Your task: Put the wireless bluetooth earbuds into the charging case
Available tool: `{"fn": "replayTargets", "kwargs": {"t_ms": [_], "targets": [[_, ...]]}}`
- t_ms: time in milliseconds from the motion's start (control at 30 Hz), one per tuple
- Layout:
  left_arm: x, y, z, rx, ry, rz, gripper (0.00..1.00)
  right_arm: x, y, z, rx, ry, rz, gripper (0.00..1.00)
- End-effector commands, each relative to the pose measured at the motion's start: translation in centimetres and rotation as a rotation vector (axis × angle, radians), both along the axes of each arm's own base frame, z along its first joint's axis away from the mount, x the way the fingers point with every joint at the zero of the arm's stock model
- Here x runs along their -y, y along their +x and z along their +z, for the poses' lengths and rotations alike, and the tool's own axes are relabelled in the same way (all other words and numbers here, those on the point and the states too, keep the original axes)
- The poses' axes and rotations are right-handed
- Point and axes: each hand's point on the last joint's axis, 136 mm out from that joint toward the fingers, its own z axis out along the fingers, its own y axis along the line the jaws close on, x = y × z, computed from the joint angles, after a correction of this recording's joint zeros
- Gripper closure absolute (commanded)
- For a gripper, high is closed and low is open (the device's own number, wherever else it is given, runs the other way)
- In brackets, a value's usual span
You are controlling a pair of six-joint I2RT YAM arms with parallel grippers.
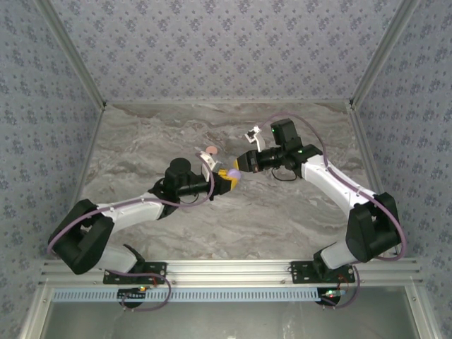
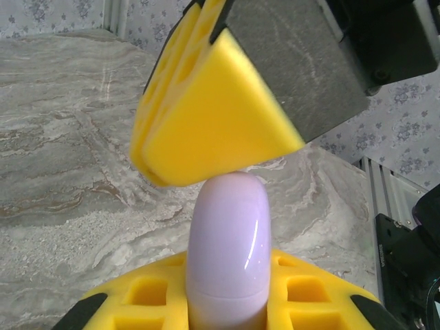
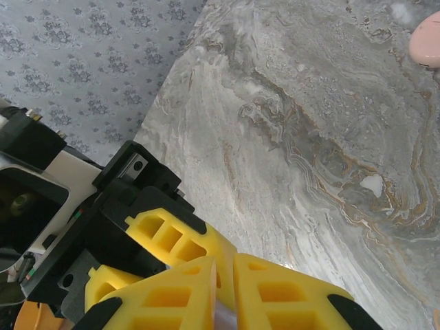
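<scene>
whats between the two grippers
The purple case: the left gripper holds its base and the right gripper meets its top, clearest in the left wrist view.

The top camera sits high up behind the 2 arms and looks down on the whole table [image 1: 233, 226] from far away. The left wrist camera is very close to the left gripper [image 2: 227, 299] and looks out past the purple case [image 2: 230, 240]. The right wrist camera looks over the right gripper [image 3: 225, 278] and across the table. All 3 cameras see the spot where both grippers meet.
</scene>
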Motion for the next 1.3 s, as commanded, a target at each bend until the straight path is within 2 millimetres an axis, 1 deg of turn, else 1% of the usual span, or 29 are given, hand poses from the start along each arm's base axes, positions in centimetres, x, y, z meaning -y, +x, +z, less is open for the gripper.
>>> {"fn": "replayTargets", "kwargs": {"t_ms": [0, 67, 133, 200, 300, 400, 500, 567, 667, 733, 833, 1033, 1100, 1267], "targets": [[-0.3, 1.8, 1.5, 0.031, -0.031, 0.072, 0.93, 0.0, -1.1, 0.8, -0.003, -0.002, 0.035, 0.82], [-0.4, 2.0, 1.1, 0.016, -0.014, 0.081, 0.93, 0.3, -0.6, 0.6, 0.006, -0.029, 0.003, 0.80], [-0.5, 2.7, 0.2, -0.017, 0.021, 0.119, 0.93, 1.1, 0.5, -0.2, 0.018, -0.098, -0.070, 0.76], [-0.9, 3.7, -0.9, -0.059, 0.064, 0.168, 0.92, 2.7, 2.0, -1.4, 0.029, -0.201, -0.179, 0.73], [-1.7, 5.4, -2.7, -0.131, 0.123, 0.263, 0.92, 5.0, 3.5, -2.9, 0.029, -0.319, -0.304, 0.72], [-2.4, 6.7, -4.5, -0.207, 0.175, 0.341, 0.90, 6.5, 4.3, -3.9, 0.019, -0.378, -0.373, 0.71], [-2.7, 7.7, -6.2, -0.298, 0.218, 0.386, 0.90, 7.3, 4.4, -5.0, -0.001, -0.414, -0.399, 0.70], [-3.2, 8.4, -7.4, -0.371, 0.261, 0.429, 0.89, 7.6, 4.4, -5.7, -0.010, -0.432, -0.404, 0.70], [-3.8, 9.3, -9.4, -0.530, 0.317, 0.459, 0.89, 8.0, 4.3, -6.4, -0.022, -0.456, -0.411, 0.70], [-3.6, 9.5, -10.6, -0.611, 0.329, 0.447, 0.89, 8.2, 4.2, -6.9, -0.031, -0.467, -0.416, 0.70], [-2.8, 9.7, -11.5, -0.670, 0.334, 0.417, 0.88, 8.4, 4.3, -7.1, -0.032, -0.479, -0.423, 0.70], [-2.2, 10.0, -13.5, -0.764, 0.395, 0.400, 0.88, 8.8, 4.2, -7.7, -0.041, -0.502, -0.430, 0.70], [-2.2, 10.0, -14.3, -0.787, 0.417, 0.409, 0.88, 8.8, 4.2, -7.9, -0.045, -0.506, -0.429, 0.69], [-2.5, 10.3, -15.3, -0.824, 0.443, 0.426, 0.85, 8.9, 4.1, -8.0, -0.050, -0.508, -0.429, 0.69]]}}
